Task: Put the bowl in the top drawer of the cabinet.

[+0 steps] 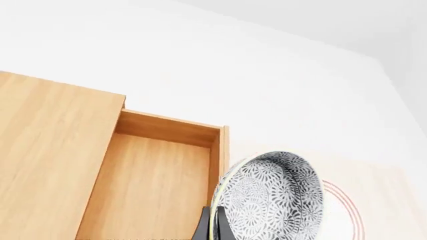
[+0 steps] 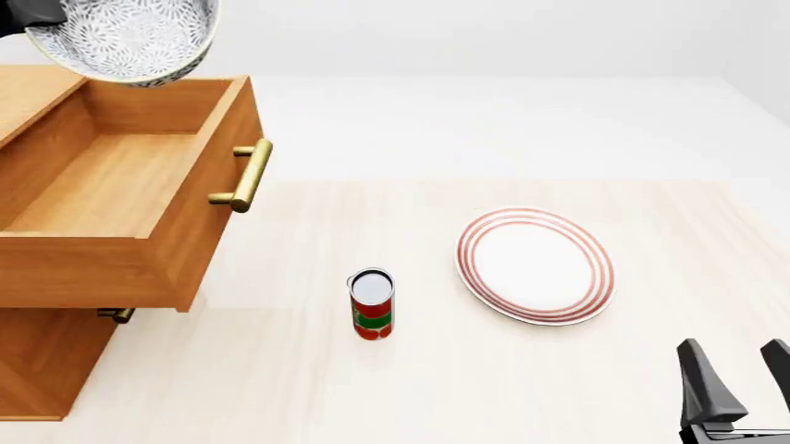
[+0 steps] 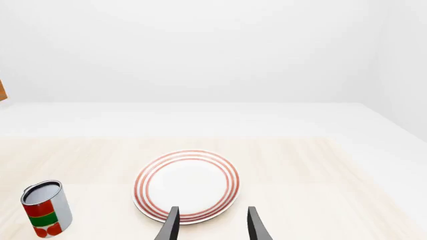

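Cabinet: large light-brown wooden cabinet (image 2: pixel 37 365) with a flat top, standing at the far left of the front view.
Top drawer: light-brown wooden box drawer (image 2: pixel 111 190) pulled well out of the cabinet, inside bare, brass bar handle on its front panel facing right. In the left wrist view its floor (image 1: pixel 150 190) shows beside the cabinet top.
Lower drawer: only its small brass handle (image 2: pixel 115 314) peeks out under the open drawer.
Bowl: round deep bowl with dense blue-grey and white floral pattern (image 2: pixel 124 39), held in the air at the top left, tilted, over the back part of the open drawer and not touching it. The left wrist view shows it on edge (image 1: pixel 273 195), hollow side to the camera.
Left pincer: (image 1: pixel 212 227) clamped on the bowl's rim, one dark finger either side of the wall.
Can: small upright tin with red and green label (image 2: pixel 372 304), on the pale wood counter (image 2: pixel 370 398), between cabinet and plate, apart from both.
Plate: flat white plate with red rings (image 2: pixel 536 265), on the counter right of the can.
Right pincer: (image 2: pixel 738 370) at the lower right, fingers spread, nothing between them, near side of the plate (image 3: pixel 187 186).
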`<control>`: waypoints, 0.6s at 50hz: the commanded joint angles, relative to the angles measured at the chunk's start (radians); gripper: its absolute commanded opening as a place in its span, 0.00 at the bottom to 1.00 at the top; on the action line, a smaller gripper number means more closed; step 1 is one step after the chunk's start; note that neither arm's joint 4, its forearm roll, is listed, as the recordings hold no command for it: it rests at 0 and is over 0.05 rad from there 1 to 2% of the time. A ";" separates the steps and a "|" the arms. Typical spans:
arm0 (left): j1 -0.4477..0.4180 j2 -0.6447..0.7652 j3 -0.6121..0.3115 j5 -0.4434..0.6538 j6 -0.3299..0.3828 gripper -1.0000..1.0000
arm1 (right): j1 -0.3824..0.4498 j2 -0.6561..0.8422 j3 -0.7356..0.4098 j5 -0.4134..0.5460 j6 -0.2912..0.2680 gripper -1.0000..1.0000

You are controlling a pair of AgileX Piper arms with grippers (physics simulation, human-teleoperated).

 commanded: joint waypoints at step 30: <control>0.136 0.008 0.054 0.013 0.019 0.00 | 0.002 0.000 0.000 -0.001 0.001 1.00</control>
